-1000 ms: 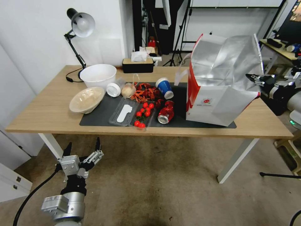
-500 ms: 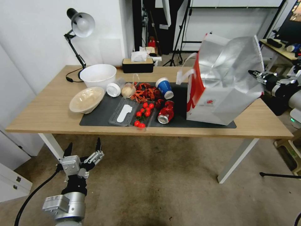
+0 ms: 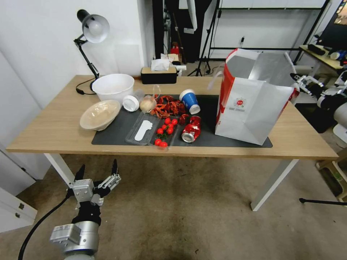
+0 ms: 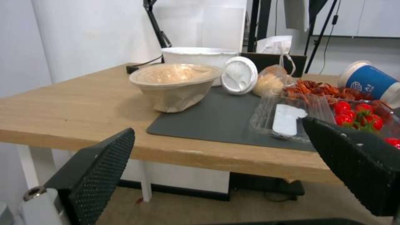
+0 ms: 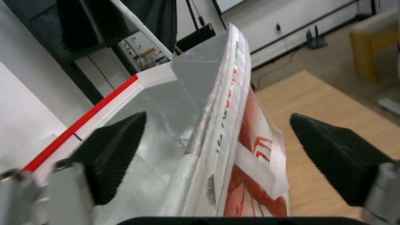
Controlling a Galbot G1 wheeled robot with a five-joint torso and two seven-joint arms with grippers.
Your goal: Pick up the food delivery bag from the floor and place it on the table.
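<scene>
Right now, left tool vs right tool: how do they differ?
The left tool hangs low over the floor, in front of the table; the right tool is raised at the food delivery bag's top edge. The left brackets nothing; the right's fingers straddle the bag's rim without gripping. Both are open.

Open left end effector [image 4: 221, 162] before the table [image 4: 75, 109] edge.

Bright even light, soft shadows, blurred edges
</scene>
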